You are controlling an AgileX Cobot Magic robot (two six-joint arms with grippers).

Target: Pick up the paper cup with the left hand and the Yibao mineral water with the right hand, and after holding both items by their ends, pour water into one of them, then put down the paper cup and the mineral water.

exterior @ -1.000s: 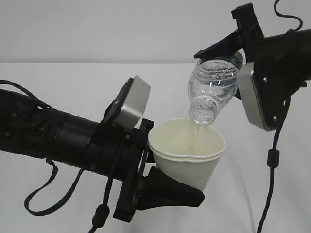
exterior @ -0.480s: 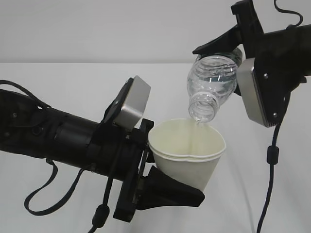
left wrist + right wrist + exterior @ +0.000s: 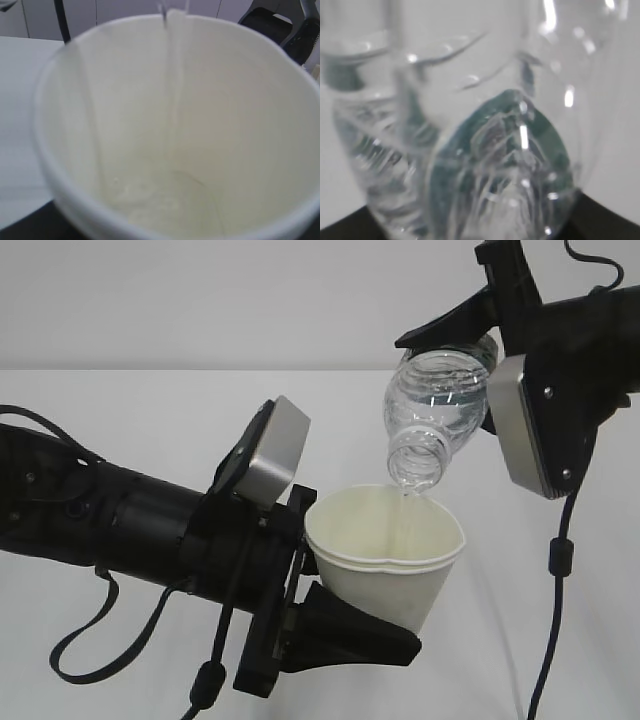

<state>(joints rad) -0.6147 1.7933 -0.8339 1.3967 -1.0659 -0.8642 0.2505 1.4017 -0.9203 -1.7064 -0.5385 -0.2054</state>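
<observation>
The white paper cup (image 3: 385,555) is held upright above the table, with my left gripper (image 3: 345,585) shut on its lower part; one black finger (image 3: 350,632) shows under it. Up and to the right, the Yibao mineral water (image 3: 437,405) is tilted mouth-down, my right gripper (image 3: 478,362) shut on its base end. A thin stream of water (image 3: 404,502) falls from the bottle mouth into the cup. The left wrist view looks into the cup (image 3: 240,125), with the stream (image 3: 172,75) and some water at the bottom. The right wrist view is filled by the bottle (image 3: 495,165).
Both arms hang over a white table (image 3: 120,420) in front of a pale wall. Black cables (image 3: 558,570) droop below the left arm (image 3: 100,640) and the right arm. A dark object (image 3: 265,20) stands beyond the cup in the left wrist view.
The right gripper and the bottle have risen slightly, so the mouth is a little higher over the cup. Water still runs. The left arm and cup have not moved.
</observation>
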